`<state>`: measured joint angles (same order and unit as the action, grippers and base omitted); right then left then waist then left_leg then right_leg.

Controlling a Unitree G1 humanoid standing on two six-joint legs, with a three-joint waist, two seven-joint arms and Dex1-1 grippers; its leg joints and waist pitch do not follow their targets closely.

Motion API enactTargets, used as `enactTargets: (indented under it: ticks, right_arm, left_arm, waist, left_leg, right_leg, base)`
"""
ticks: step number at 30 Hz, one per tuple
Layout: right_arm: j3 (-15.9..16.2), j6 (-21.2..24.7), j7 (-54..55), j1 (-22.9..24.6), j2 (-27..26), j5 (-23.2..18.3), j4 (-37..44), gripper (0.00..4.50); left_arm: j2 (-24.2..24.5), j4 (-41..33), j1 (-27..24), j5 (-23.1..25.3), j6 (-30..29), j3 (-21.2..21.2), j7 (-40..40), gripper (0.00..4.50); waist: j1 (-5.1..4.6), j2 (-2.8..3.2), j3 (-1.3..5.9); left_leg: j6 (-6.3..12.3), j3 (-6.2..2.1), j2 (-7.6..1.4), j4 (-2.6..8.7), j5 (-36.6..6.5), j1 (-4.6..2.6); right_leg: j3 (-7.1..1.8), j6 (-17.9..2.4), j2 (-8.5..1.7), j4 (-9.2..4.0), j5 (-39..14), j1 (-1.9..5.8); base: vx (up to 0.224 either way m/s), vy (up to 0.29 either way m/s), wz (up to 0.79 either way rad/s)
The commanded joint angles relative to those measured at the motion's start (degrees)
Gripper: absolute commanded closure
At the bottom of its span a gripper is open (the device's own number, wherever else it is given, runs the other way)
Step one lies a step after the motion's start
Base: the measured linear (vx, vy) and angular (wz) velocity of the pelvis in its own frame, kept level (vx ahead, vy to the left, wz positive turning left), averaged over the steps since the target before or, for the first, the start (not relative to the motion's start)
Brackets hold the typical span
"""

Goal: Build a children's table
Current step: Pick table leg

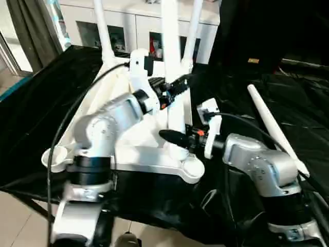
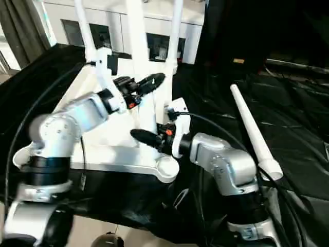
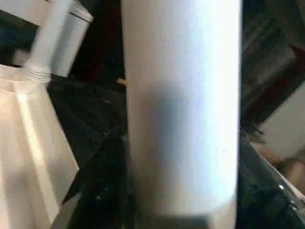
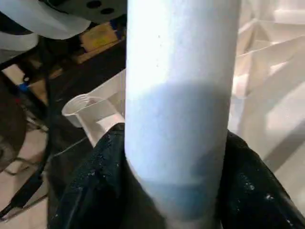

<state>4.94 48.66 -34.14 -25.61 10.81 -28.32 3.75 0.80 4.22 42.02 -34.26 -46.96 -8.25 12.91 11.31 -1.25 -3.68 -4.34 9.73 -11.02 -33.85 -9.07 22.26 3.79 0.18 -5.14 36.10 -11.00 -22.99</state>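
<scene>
On tabletop (image 1: 154,154), leg (image 1: 172,77) upright, both hands gripping

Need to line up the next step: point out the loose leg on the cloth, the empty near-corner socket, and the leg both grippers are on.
loose leg (image 1: 272,128), left eye view, mid-shaft.
empty corner socket (image 1: 193,167), left eye view, its rim.
gripped leg (image 1: 171,56), left eye view, upper shaft above left gripper (image 1: 180,85); right gripper (image 1: 172,136) lower.

A home-like room — white glass-door cabinet (image 1: 134,32) (curtain (image 1: 31,31) beside it), tiled floor (image 1: 20,206).
</scene>
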Motion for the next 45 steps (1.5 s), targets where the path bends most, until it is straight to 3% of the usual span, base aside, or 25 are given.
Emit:
enactTargets:
  ticks: [1,5,6,7,8,11,14,16,17,18,20,24,25,31,38,40,41,44,45]
  right_arm:
    - [0.95,-1.11,0.33,-1.73,-0.54,0.23,1.8,2.5]
    - [1.59,-1.94,1.18,-2.55,-0.62,1.55,1.15,2.5]
    - [1.81,-2.08,0.71,-2.67,-0.57,1.53,1.1,2.5]
    - [1.95,-2.15,0.35,-2.75,-0.55,1.48,1.06,2.5]
    - [1.79,-1.77,-0.17,-2.8,-0.62,0.9,1.04,2.16]
    - [1.33,0.89,-3.09,-2.59,0.43,-1.94,1.62,1.79]
    - [1.12,1.95,-4.76,-2.4,1.71,-2.61,1.58,1.63]
    - [-0.15,4.49,-7.85,-2.2,3.51,-5.22,1.4,1.53]
    - [-0.51,5.12,-9.23,-2.05,4.24,-6.25,1.44,1.53]
    - [-0.83,5.62,-10.48,-1.9,4.9,-7.17,1.51,1.53]
    - [-1.28,6.41,-12.11,-1.93,5.64,-8.52,1.52,1.53]
    - [-1.34,8.08,-15.51,-1.67,7.98,-10.9,2.49,1.53]
    - [-1.25,8.49,-16.23,-1.44,8.37,-11.43,2.71,1.8]
    - [0.09,9.14,-16.08,-1.05,8.61,-11.33,2.71,2.18]
    - [0.1,8.12,-15.33,-2.1,7.9,-11.06,1.3,2.43]
    - [0.34,7.61,-15.03,-2.42,7.76,-10.7,1.09,2.44]
    - [0.42,7.46,-14.95,-2.48,7.72,-10.6,1.04,2.44]
    - [0.48,6.43,-13.49,-2.97,7.35,-9.44,0.81,2.46]
    - [0.47,6.32,-13.36,-3.0,7.3,-9.34,0.76,2.46]
  left_arm:
    - [-0.84,-0.66,-0.65,1.6,0.73,-0.74,-2.5,2.21]
    - [-1.51,-1.72,-1.14,1.25,0.38,-0.4,-3.11,2.48]
    - [-1.57,-1.95,-1.24,1.15,0.42,-0.33,-3.34,2.56]
    - [-1.63,-2.11,-1.3,1.12,0.45,-0.3,-3.59,2.59]
    - [-1.23,-2.36,-1.5,1.0,0.43,0.02,-2.84,2.62]
    - [0.8,-2.87,-1.99,-0.31,-0.36,0.78,1.27,2.64]
    - [2.2,-3.22,-2.17,-1.63,-1.28,1.02,4.5,2.64]
    - [3.82,-4.21,-2.23,-4.87,-3.79,1.18,9.27,2.64]
    - [4.73,-4.68,-2.33,-6.09,-4.86,1.52,11.47,2.64]
    - [5.49,-5.11,-2.4,-7.34,-5.9,1.74,13.43,2.64]
    - [6.37,-5.23,-2.07,-9.23,-7.26,1.73,15.97,2.64]
    - [7.44,-5.21,-0.35,-15.02,-9.14,0.5,23.23,2.65]
    - [7.04,-4.38,0.44,-15.3,-8.32,-0.26,23.7,2.65]
    - [5.62,-2.84,1.67,-16.52,-7.65,-1.87,22.94,2.65]
    - [6.47,-3.44,0.68,-15.21,-7.04,-1.57,21.03,2.65]
    - [5.83,-2.81,0.64,-13.13,-6.69,-2.23,17.17,2.09]
    - [5.52,-2.37,0.71,-12.67,-6.61,-2.58,15.96,2.09]
    - [6.75,-3.3,-0.53,-3.98,-2.03,1.58,11.54,1.9]
    - [6.7,-3.2,-0.55,-3.56,-1.98,1.66,10.82,1.86]
  waist:
    - [-0.27,0.1,4.61]
    - [-0.23,-0.01,4.58]
    - [-0.27,-0.31,4.56]
    - [-0.25,-0.13,4.52]
    - [-0.28,-0.41,4.49]
    - [-0.13,-0.34,4.49]
    - [-0.13,-0.21,4.54]
    - [-0.06,0.03,4.55]
    - [-0.03,-0.03,4.59]
    - [0.03,0.35,4.65]
    - [-0.08,0.07,4.6]
    - [-0.03,0.44,4.64]
    - [0.02,0.34,4.57]
    - [0.06,-0.01,4.49]
    - [0.14,-0.62,4.6]
    - [0.17,-0.55,4.6]
    - [0.15,-0.62,4.59]
    - [0.23,-0.57,4.56]
    - [0.17,-0.6,4.52]
  left_leg:
    - [-3.67,-0.74,-1.6,4.07,-11.26,-0.91]
    - [-3.5,-0.69,-1.57,4.05,-11.04,-0.93]
    - [-3.4,-0.64,-1.56,4.05,-10.92,-0.89]
    - [-3.38,-0.66,-1.61,4.07,-11.11,-0.88]
    - [-3.27,-0.62,-1.59,4.08,-11.14,-0.89]
    - [-3.01,-0.62,-1.5,4.07,-10.92,-0.94]
    - [-2.95,-0.65,-1.56,4.06,-10.65,-0.92]
    - [-3.0,-0.61,-1.52,4.0,-10.44,-0.93]
    - [-2.95,-0.61,-1.46,3.93,-10.33,-0.98]
    - [-2.87,-0.63,-1.52,3.93,-10.06,-0.94]
    - [-2.81,-0.52,-1.46,3.87,-10.19,-0.9]
    - [-3.01,-0.49,-1.42,3.84,-10.8,-1.09]
    - [-2.95,-0.51,-1.5,3.9,-11.39,-1.06]
    - [-3.15,-0.56,-1.58,4.0,-11.71,-0.99]
    - [-2.92,-0.51,-1.62,3.95,-9.81,-0.9]
    - [-2.95,-0.52,-1.65,3.93,-9.5,-0.83]
    - [-2.96,-0.52,-1.62,3.91,-9.5,-0.84]
    - [-3.17,-0.55,-1.67,4.02,-9.58,-0.84]
    - [-3.34,-0.64,-1.77,4.13,-10.06,-0.88]
  right_leg:
    - [-2.33,-5.6,-2.99,-4.44,-8.27,2.91]
    - [-2.34,-5.48,-3.06,-4.48,-9.1,2.85]
    - [-2.36,-5.24,-3.05,-4.52,-9.35,2.85]
    - [-2.38,-5.07,-3.09,-4.52,-9.65,2.78]
    - [-2.37,-4.9,-3.04,-4.57,-9.77,2.78]
    - [-2.38,-4.55,-3.05,-4.57,-10.47,2.74]
    - [-2.37,-4.75,-3.0,-4.4,-9.44,2.74]
    - [-2.39,-5.39,-2.98,-4.33,-8.71,2.72]
    - [-2.36,-5.56,-3.04,-4.29,-8.62,2.8]
    - [-2.37,-6.23,-3.01,-4.05,-7.97,2.75]
    - [-2.32,-6.93,-2.92,-4.07,-7.39,2.78]
    - [-2.27,-8.32,-2.93,-4.07,-7.61,2.84]
    - [-2.3,-8.4,-2.96,-4.18,-7.93,2.92]
    - [-2.37,-6.93,-3.24,-4.52,-11.67,2.94]
    - [-2.33,-6.53,-3.17,-4.27,-10.36,2.86]
    - [-2.33,-6.7,-3.15,-4.12,-9.49,2.89]
    - [-2.32,-6.66,-3.17,-4.14,-9.48,2.91]
    - [-2.39,-5.33,-3.21,-4.41,-10.39,2.93]
    - [-2.39,-4.57,-3.24,-4.51,-11.02,2.92]
  base:
    - [0.0,0.0,0.0]
    - [0.0,0.0,0.0]
    - [0.0,0.0,0.0]
    - [0.0,0.0,0.0]
    - [0.0,0.0,0.0]
    - [0.0,0.0,0.0]
    - [0.0,0.0,0.0]
    - [0.0,0.0,0.0]
    - [0.0,0.0,0.0]
    - [0.0,0.0,0.0]
    - [0.0,0.0,0.0]
    - [0.0,0.0,0.0]
    - [0.0,0.0,0.0]
    - [0.0,0.0,0.0]
    - [0.0,0.0,0.0]
    - [0.0,0.0,0.0]
    - [0.0,0.0,0.0]
    - [0.0,0.0,0.0]
    - [0.0,0.0,0.0]
